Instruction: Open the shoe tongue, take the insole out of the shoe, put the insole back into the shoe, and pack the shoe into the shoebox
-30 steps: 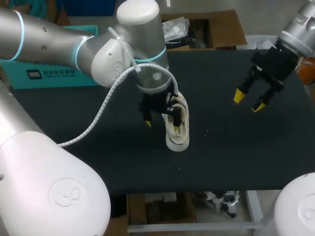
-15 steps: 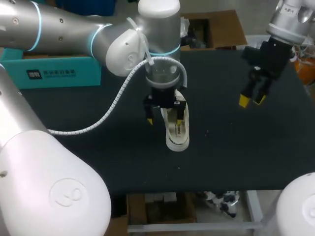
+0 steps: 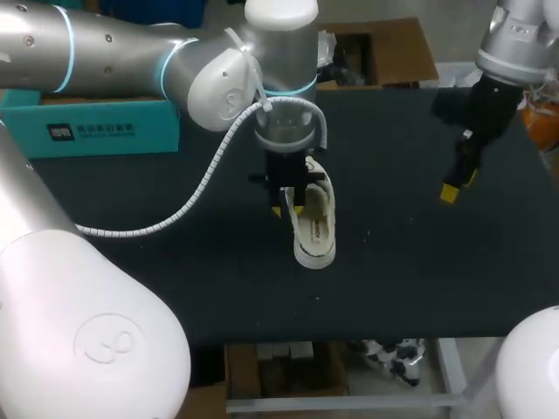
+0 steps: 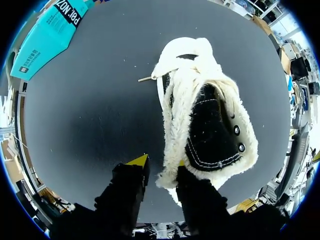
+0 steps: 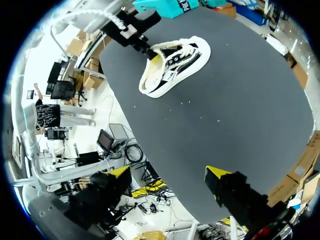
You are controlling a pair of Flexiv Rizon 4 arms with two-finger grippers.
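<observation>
A white shoe (image 3: 314, 234) with a fleece lining and a black tongue (image 4: 212, 132) lies in the middle of the black table (image 3: 410, 279). My left gripper (image 3: 289, 204) hangs over its far end. In the left wrist view the left gripper (image 4: 161, 163) has its fingers drawn close, with the fleece rim (image 4: 168, 176) between them. The rim touches one finger, and a thin gap shows at the other. My right gripper (image 3: 456, 182) hovers open above the table's right side, far from the shoe (image 5: 172, 65), and holds nothing (image 5: 168, 172). A teal shoebox (image 3: 96, 124) sits at the back left.
The left arm's white cable (image 3: 188, 205) loops down over the table to the left of the shoe. The teal box (image 4: 47, 35) lies well away from the shoe. Bare black table surface surrounds the shoe on all sides.
My left gripper's fingers have drawn together around the shoe's fleece rim. The right gripper has turned and shifted a little to the right.
</observation>
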